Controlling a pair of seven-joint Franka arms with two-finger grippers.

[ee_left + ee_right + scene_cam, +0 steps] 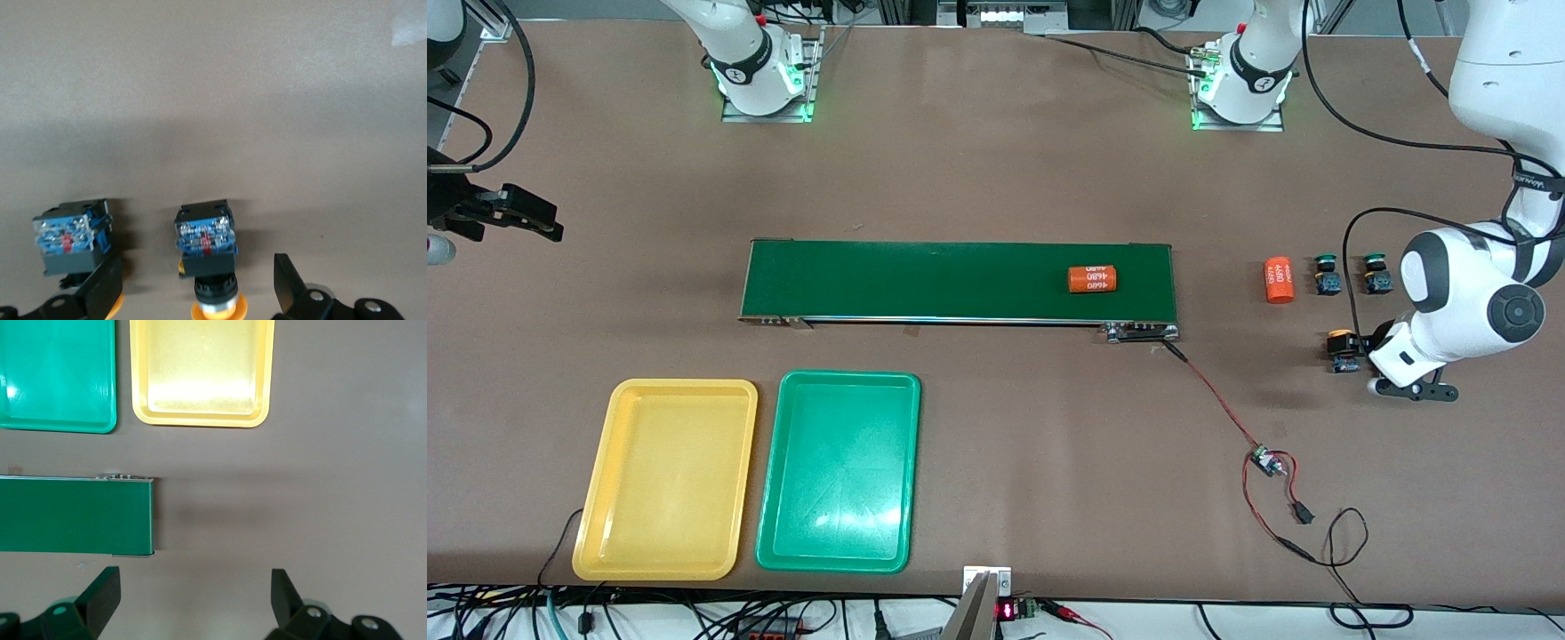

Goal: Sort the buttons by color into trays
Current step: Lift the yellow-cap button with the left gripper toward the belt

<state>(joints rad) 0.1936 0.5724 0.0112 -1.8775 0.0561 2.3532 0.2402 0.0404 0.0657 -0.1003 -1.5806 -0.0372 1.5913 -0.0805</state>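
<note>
Yellow button (207, 257) sits between the spread fingers of your left gripper (200, 297), low at the left arm's end of the worktop (996, 178). Nothing pinched yet. Its cap points toward the wrist, body away. A second yellow button (70, 240) lies just beside it, right at one finger (100, 293).

Risks:
- That finger is touching or nearly touching the second button. Close from here and you'll likely shove or tip it, or catch both.
- The target is roughly centred between the fingers, if anything nearer the clear one. A close could twist it and clamp a corner of the blocky body, so it may slip on the lift.
- The front view shows only one yellow button (1343, 348) at the wrist; the other is hidden by the arm, so watch the wrist view.

Two green buttons (1325, 276) (1376, 274) stand farther from the front camera, beside an orange cylinder (1279, 279); well apart, no clash. Another cylinder (1093, 279) lies on the belt (960, 280).

Yellow tray (667, 480) and green tray (839, 471) are at the right arm's end, both empty. That's a long carry, so a weak grip may drop the button on the way.

Right gripper (193, 607) waits, fingers spread, over bare worktop at the belt's end.
</note>
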